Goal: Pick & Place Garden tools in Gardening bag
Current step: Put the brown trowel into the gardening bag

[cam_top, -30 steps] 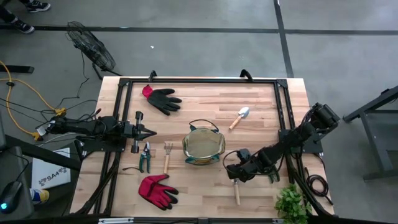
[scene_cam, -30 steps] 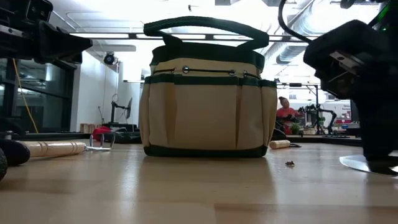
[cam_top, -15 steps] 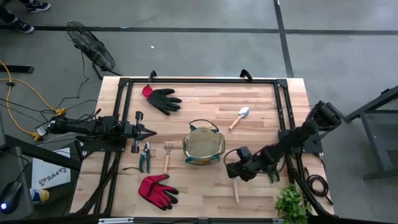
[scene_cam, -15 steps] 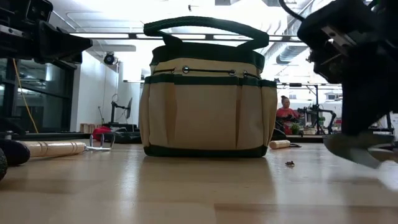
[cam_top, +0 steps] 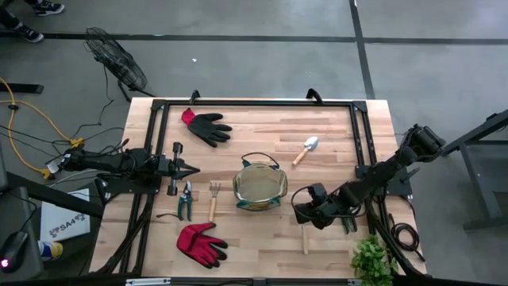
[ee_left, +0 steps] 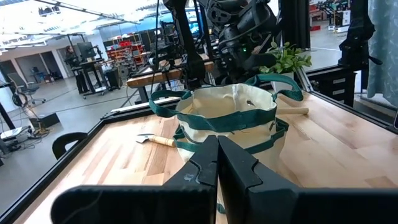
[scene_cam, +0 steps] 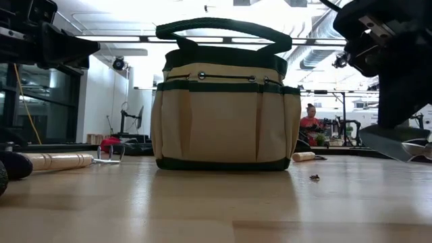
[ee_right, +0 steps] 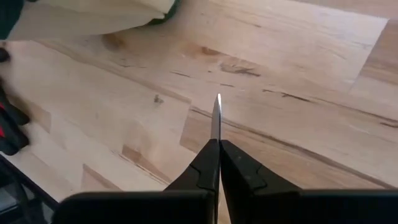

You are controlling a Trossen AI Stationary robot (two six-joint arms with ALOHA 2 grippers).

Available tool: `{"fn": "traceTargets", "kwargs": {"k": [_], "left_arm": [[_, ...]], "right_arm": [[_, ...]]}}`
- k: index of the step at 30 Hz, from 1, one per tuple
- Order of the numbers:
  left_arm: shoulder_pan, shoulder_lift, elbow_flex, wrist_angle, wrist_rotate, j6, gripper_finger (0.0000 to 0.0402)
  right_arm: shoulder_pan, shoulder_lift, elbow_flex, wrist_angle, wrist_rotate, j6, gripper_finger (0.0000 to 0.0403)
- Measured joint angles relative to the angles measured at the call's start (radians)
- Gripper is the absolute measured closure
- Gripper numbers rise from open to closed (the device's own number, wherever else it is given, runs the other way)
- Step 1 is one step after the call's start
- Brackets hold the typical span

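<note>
The right gripper [cam_top: 305, 213] was just beside the gardening bag [cam_top: 259, 187], pinched tight on a silver trowel [ee_right: 216, 116] by its blade, with the wooden handle [cam_top: 305, 241] hanging away from the bag. The left gripper [cam_top: 193, 168] was squeezed shut with nothing in it, on the bag's other side.

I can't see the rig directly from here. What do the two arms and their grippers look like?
Both are dark, near-black jointed arms of chunky segments. The left gripper ends in two slim, pointed black fingers on a wide black crossbar. The right gripper has the same matte tapered fingers. Black cables trail at the right arm's base.
</note>
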Motion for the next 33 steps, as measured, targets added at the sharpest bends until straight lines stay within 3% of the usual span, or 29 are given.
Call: {"fn": "traceTargets", "kwargs": {"k": [21,33], "left_arm": [[0.000,0.000,0.000,0.000,-0.001,0.000,0.0402],[0.000,0.000,0.000,0.000,-0.002,0.000,0.0402]], "right_arm": [[-0.001,-0.178,0.002,-0.083,0.198,-0.057,0.0399],[-0.002,-0.261,0.002,-0.143,0.248,-0.146,0.0399]]}}
